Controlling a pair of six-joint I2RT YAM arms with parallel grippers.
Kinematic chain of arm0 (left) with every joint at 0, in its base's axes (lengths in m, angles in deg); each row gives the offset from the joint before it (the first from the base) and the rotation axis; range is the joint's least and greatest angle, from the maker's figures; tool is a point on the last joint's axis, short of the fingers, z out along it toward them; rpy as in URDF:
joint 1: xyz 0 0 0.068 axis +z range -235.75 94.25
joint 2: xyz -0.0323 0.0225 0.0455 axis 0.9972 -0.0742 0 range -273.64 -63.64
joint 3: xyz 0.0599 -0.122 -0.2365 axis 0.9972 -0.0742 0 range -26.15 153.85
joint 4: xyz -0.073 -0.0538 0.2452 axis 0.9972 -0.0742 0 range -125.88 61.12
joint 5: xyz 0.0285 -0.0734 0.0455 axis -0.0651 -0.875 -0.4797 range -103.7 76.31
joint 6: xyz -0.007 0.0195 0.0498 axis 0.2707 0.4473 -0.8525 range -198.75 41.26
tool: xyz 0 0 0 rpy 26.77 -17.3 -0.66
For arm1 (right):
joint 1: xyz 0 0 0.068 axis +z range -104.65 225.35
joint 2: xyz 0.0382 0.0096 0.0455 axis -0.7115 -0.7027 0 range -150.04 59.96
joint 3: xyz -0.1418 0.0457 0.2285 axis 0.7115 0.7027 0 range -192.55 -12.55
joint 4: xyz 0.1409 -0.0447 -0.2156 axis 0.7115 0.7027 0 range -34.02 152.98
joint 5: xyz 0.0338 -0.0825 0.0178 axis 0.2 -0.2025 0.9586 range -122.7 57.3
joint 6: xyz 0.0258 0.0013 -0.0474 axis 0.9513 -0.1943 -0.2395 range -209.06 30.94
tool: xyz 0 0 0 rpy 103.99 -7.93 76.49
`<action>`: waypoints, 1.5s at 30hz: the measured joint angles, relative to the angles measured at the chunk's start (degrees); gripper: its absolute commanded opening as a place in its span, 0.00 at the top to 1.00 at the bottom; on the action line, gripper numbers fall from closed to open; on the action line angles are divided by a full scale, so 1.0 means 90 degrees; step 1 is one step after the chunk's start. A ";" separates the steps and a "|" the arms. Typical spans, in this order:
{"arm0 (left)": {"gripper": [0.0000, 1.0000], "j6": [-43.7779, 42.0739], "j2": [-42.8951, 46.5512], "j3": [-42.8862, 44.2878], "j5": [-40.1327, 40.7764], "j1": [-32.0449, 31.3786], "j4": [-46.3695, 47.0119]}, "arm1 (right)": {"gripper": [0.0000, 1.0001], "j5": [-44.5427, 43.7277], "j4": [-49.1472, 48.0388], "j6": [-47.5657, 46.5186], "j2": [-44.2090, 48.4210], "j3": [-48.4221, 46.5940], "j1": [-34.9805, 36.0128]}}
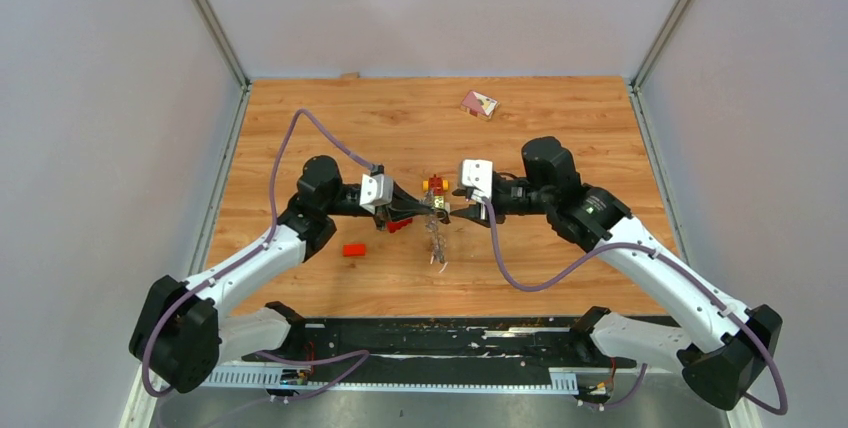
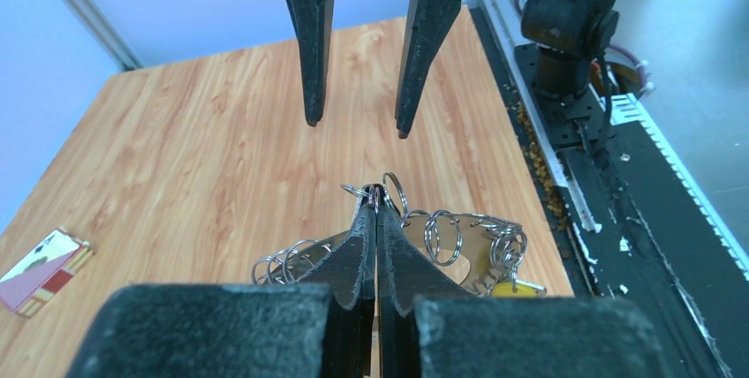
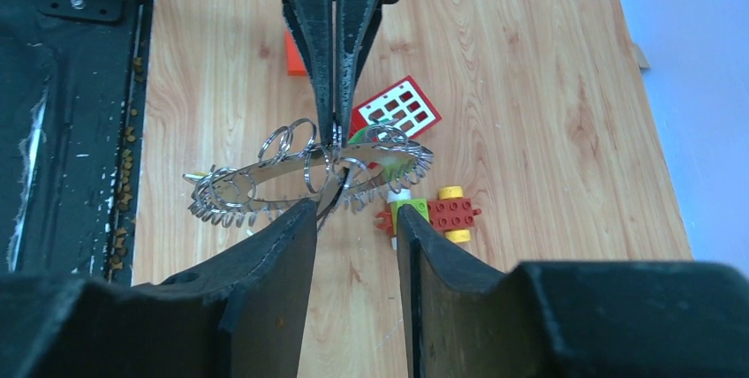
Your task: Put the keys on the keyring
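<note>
With your left gripper's (image 2: 377,215) jaws pinching the keyring (image 3: 265,166) over the middle of the counter (image 1: 560,148), hold it level and bring the right gripper's (image 3: 355,215) spread jaws squarely onto its rim before closing.

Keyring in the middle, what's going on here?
The left gripper is shut on the keyring, holding it off the table. The right gripper faces it with jaws open, gripping nothing. A toy car and a red brick lie on the wood nearby.
</note>
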 measured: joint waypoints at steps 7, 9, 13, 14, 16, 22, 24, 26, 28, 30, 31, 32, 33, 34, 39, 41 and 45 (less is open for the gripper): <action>1.00 0.0566 0.0000 -0.0124 -0.0396 0.0000 0.0860 | 0.59 0.0432 0.0119 -0.0444 0.0027 0.0068 -0.0010; 1.00 0.0644 0.0000 -0.0151 -0.0508 0.0000 0.1008 | 0.59 0.0498 0.0189 -0.0593 -0.0005 0.0068 -0.0010; 1.00 0.0646 0.0007 -0.0175 -0.0736 -0.0002 0.1035 | 0.58 0.0571 0.0321 -0.0828 -0.0073 0.0068 -0.0010; 1.00 0.0627 0.0012 -0.0175 -0.0780 -0.0002 0.1005 | 0.58 0.0593 0.0362 -0.0894 -0.0090 0.0066 -0.0010; 1.00 0.0602 0.0027 -0.0182 -0.0857 0.0000 0.0964 | 0.59 0.0619 0.0449 -0.1022 -0.0131 0.0061 -0.0010; 1.00 0.0670 0.0100 -0.0289 -0.0903 -0.0005 0.1090 | 0.59 0.0950 0.0767 -0.1241 -0.0403 -0.0046 -0.0010; 1.00 0.0833 0.0107 -0.0386 -0.0872 -0.0015 0.1350 | 0.59 0.1042 0.0770 -0.1231 -0.0437 -0.0046 -0.0010; 1.00 0.1086 0.0109 -0.0525 -0.0792 -0.0019 0.1695 | 0.60 0.1098 0.0724 -0.1171 -0.0442 -0.0044 -0.0010; 1.00 0.1265 0.0109 -0.0622 -0.0724 -0.0024 0.1950 | 0.61 0.1144 0.0617 -0.1088 -0.0440 -0.0029 -0.0010; 1.00 0.1438 0.0109 -0.0707 -0.0661 -0.0032 0.2191 | 0.61 0.1175 0.0542 -0.0976 -0.0440 -0.0017 -0.0010; 1.00 0.1506 0.0109 -0.0736 -0.0629 -0.0032 0.2283 | 0.61 0.1200 0.0520 -0.0933 -0.0440 -0.0017 -0.0010; 1.00 0.1547 0.0109 -0.0755 -0.0610 -0.0032 0.2346 | 0.61 0.1226 0.0478 -0.0874 -0.0440 -0.0017 -0.0010; 1.00 0.1596 0.0109 -0.0775 -0.0578 -0.0032 0.2424 | 0.61 0.1263 0.0430 -0.0826 -0.0442 -0.0017 -0.0010; 1.00 0.1639 0.0109 -0.0782 -0.0551 -0.0032 0.2470 | 0.62 0.1280 0.0396 -0.0794 -0.0442 -0.0015 -0.0010; 1.00 0.1855 0.0109 -0.0784 -0.0444 -0.0032 0.2769 | 0.74 0.1375 0.0194 -0.0631 -0.0483 0.0087 -0.0010; 1.00 0.1955 0.0109 -0.0787 -0.0384 -0.0032 0.2905 | 0.82 0.1375 0.0151 -0.0576 -0.0534 0.0124 -0.0010; 1.00 0.2120 0.0112 -0.0865 -0.0304 -0.0032 0.3150 | 0.92 0.1375 0.0056 -0.0459 -0.0593 0.0192 -0.0010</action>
